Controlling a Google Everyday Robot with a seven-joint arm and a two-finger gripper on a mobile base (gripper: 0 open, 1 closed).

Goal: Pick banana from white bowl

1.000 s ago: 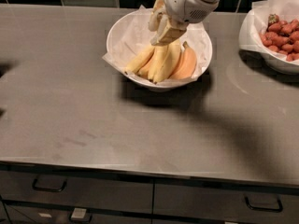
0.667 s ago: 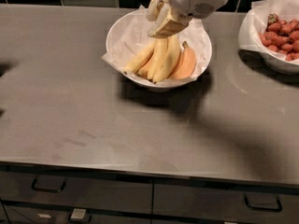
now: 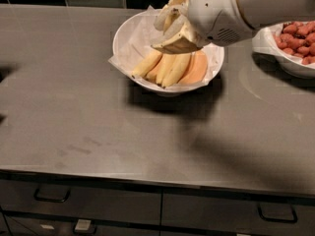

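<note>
I'm watching the gripper (image 3: 172, 36) hanging over the far side of the white bowl (image 3: 147, 84) on the grey counter (image 3: 74, 112), just above the bananas (image 3: 167, 67) lying inside beside an orange-coloured piece (image 3: 197, 69), and I'm failing to tell whether it's gripping anything.

The white arm (image 3: 266, 4) slants in from the upper right. Its hand (image 3: 172, 33) hangs at top centre, tilted down and leftward, the wrist (image 3: 216, 18) close behind.
</note>
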